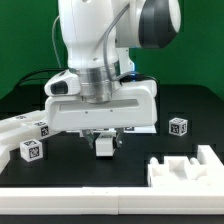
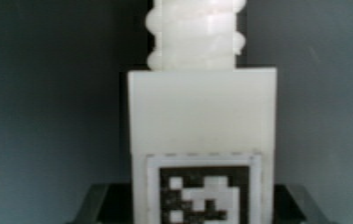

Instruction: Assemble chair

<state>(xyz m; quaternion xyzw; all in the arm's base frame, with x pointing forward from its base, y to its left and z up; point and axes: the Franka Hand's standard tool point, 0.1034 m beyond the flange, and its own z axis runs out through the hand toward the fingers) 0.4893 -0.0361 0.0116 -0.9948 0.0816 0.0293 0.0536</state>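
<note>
Gripper (image 1: 104, 141) has its jaws clamped on a white tagged block (image 2: 199, 115) with a ribbed peg on one end, low over the black table (image 1: 195, 105) at centre; can't tell if it touches. Rest of the chair parts lie well apart: tagged bars (image 1: 30, 140) at the exterior view's left, small tagged cube (image 1: 178, 126) at its right, notched panel (image 1: 185, 168) in front.

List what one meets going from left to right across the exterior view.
tagged white block → claw gripping a small white piece → small tagged cube
</note>
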